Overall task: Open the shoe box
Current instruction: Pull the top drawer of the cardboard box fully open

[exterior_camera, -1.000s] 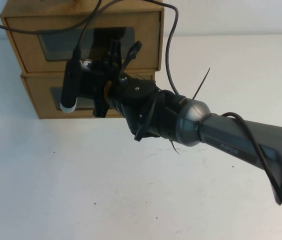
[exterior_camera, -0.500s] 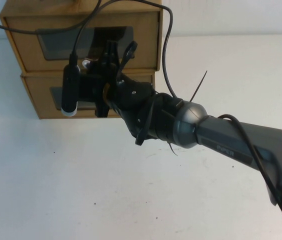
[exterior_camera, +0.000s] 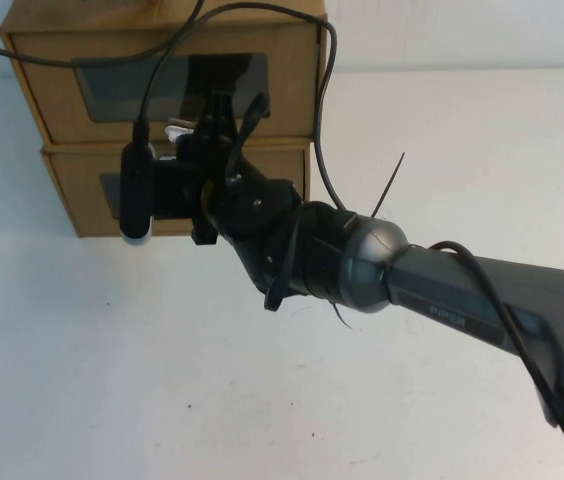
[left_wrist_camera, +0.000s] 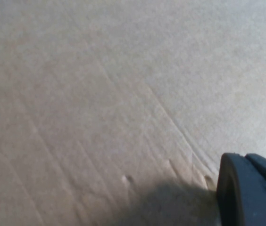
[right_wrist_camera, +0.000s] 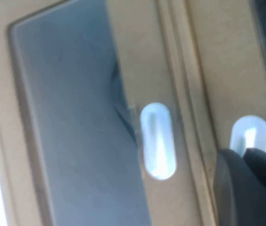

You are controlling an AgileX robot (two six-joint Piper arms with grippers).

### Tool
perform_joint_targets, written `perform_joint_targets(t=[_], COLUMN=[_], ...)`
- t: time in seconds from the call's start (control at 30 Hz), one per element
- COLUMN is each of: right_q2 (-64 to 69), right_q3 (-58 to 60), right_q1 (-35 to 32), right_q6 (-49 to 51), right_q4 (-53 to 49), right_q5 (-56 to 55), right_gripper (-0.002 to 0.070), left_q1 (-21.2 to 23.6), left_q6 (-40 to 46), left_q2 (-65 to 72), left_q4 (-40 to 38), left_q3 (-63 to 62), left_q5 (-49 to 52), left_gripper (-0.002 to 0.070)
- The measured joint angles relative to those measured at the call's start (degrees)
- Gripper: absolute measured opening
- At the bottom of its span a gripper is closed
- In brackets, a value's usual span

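Shoe box [exterior_camera: 292, 70], upper of two stacked at the tabletop's [exterior_camera: 112, 380] far left, fronts the closed right gripper [exterior_camera: 220, 125], poised at its white pull tab [right_wrist_camera: 250, 133]; any grip is unconfirmed. Left gripper [left_wrist_camera: 248, 190] hugs plain cardboard, state unclear.
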Motion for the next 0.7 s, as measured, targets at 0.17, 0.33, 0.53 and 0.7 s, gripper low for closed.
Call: perform_joint_targets(t=[0.17,0.33,0.53,0.7], right_q2=[-0.9,-1.7,-2.4,-2.4], right_q3=[3.6,7.2,7.3,6.6], right_q1=[0.9,1.1,1.1,1.1], right_q6=[0.0,0.3,6.3,8.0], right_q4=[2.1,2.8,0.6,0.1], right_q5=[0.2,-0.3,1.9,1.8], right_gripper=[-0.0009,-0.0011,0.0005,0.0157], left_q1=[0.0,0.0,0.0,0.0], left_q6=[-0.1,-0.5,-0.5,-0.7], left_q2=[0.0,0.0,0.0,0.0], left_q4=[0.0,0.1,0.1,0.1], left_q3=[0.0,0.0,0.0,0.0], left_q5=[0.0,0.0,0.0,0.0], left_gripper=[-0.0005,-0.0005,-0.0006,-0.0005])
